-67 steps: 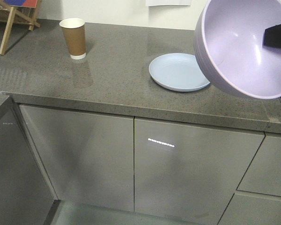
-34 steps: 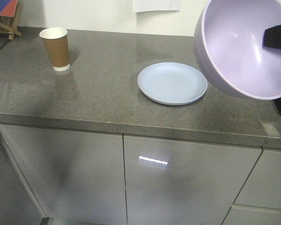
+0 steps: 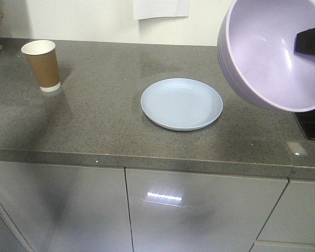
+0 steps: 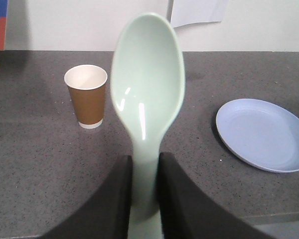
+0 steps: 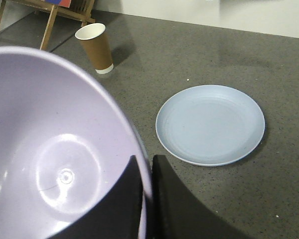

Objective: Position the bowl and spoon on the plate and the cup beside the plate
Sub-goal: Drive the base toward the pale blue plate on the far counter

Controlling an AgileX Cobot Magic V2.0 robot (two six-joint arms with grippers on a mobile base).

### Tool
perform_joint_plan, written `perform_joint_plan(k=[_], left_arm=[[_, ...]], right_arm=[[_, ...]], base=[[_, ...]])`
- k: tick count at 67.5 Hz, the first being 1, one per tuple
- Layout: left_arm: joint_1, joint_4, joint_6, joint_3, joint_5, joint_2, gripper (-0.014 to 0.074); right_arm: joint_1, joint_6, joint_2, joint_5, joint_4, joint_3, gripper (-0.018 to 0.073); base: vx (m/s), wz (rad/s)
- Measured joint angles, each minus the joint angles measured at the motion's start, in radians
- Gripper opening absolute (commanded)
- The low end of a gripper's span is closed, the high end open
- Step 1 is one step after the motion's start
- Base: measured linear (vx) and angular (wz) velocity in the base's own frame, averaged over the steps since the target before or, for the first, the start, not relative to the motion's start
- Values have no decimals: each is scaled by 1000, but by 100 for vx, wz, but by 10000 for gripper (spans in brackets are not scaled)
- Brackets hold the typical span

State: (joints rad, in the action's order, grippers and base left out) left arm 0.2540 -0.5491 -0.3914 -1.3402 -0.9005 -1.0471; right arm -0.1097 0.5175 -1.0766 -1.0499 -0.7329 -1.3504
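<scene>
At the upper left of the front view, a tall brown paper cup (image 3: 42,65) stands upright on the counter (image 3: 100,126). It has a white rolled rim, a white inside and a white band at its foot. The counter is dark grey speckled stone with a dull sheen, and below it are glossy grey cabinet doors (image 3: 199,215). A white sheet of paper (image 3: 161,8) hangs on the wall at top centre.

In the middle of the frame lies the plate (image 3: 181,103), round, shallow and pale blue with faint rings inside. It sits flat on the counter, well apart from the cup, with nothing on it.

At the upper right, the bowl (image 3: 275,52) is held in the air, tilted so its smooth, glossy lavender inside faces the camera. It is above and to the right of the plate and does not touch it.

In the left wrist view, the spoon (image 4: 147,84) rises up the centre of the frame. It is pale mint plastic with a glossy rounded head. The left gripper (image 4: 145,169) is clamped on its handle, one dark finger on each side, above the counter between cup and plate.

In the right wrist view, the right gripper (image 5: 145,167) pinches the bowl's rim at the lower centre, one finger inside the wall and one outside.
</scene>
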Motion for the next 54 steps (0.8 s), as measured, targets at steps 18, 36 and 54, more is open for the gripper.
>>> perform_joint_plan(k=[18,36,54], left_arm=[[0,0,0,0,0,0,-6],[0,0,0,0,0,0,-6],[0,0,0,0,0,0,-6]], right_arm=[[0,0,0,0,0,0,-6],[0,0,0,0,0,0,-6],[0,0,0,-1,0,0,-6]], base=[[6,-7],[5,-1],[6,-2]])
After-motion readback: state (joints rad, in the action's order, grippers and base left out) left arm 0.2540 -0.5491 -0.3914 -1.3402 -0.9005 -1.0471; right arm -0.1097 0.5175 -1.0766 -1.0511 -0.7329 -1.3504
